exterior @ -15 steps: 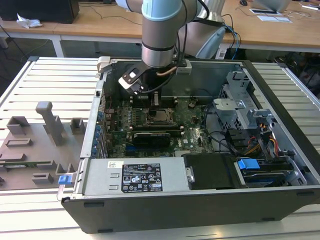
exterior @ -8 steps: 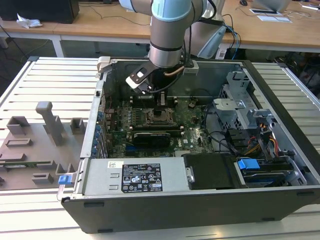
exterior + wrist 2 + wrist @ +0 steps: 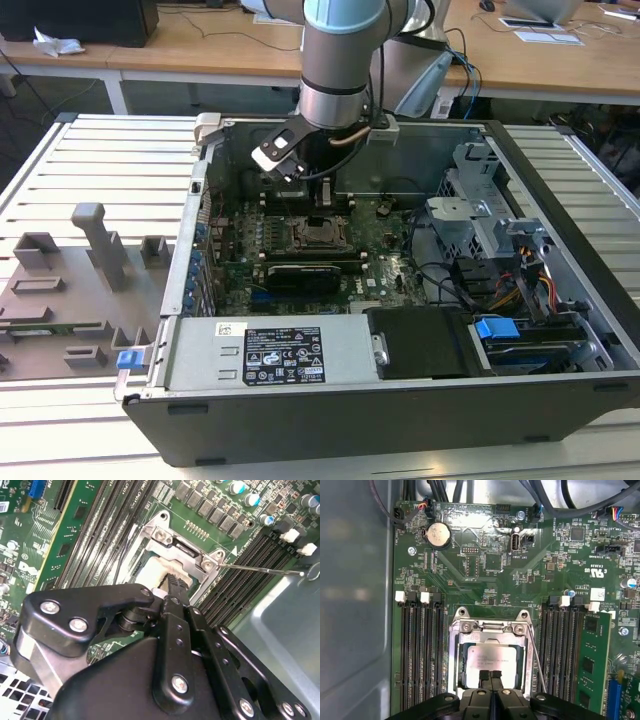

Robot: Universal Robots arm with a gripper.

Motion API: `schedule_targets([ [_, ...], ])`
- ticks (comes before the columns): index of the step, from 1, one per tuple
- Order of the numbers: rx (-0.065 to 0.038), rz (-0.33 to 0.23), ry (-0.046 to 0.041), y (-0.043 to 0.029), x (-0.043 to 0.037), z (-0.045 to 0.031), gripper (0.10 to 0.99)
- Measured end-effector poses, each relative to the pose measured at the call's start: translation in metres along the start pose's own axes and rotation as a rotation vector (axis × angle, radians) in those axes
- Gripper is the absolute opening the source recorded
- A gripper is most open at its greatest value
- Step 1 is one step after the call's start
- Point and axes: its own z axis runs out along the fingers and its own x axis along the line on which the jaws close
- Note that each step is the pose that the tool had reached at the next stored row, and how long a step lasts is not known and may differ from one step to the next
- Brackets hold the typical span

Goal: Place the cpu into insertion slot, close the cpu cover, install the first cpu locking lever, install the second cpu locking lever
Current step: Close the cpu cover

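In the first wrist view the cpu, a silvery square chip, lies flat in the insertion slot. The cpu cover, a silvery frame, lies down around it. My gripper is shut with nothing between its fingers, and its tips sit over the chip's edge nearest the wrist. In the second wrist view the gripper reaches down onto the pale chip below the socket's metal bracket. A thin wire locking lever runs along one side of the socket, and its rod sticks out over the memory slots. The exterior view has the gripper low over the socket.
Black memory slots flank the socket, with a green memory stick on one side. The grey case wall is close by. The power supply and drive cage ring the board. Grey fixtures stand at the exterior view's left.
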Motion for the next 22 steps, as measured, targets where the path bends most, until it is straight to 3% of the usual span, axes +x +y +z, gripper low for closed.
schedule_targets([
  [11, 0.0, 0.0, 0.0, -0.0003, -0.0001, -0.0096, 0.106],
  [16, 0.0, 0.0, -0.0004, -0.0012, -0.0004, -0.035, 0.106],
  [22, 0.0, 0.0, -0.0005, -0.0018, -0.0005, -0.0526, 0.106],
])
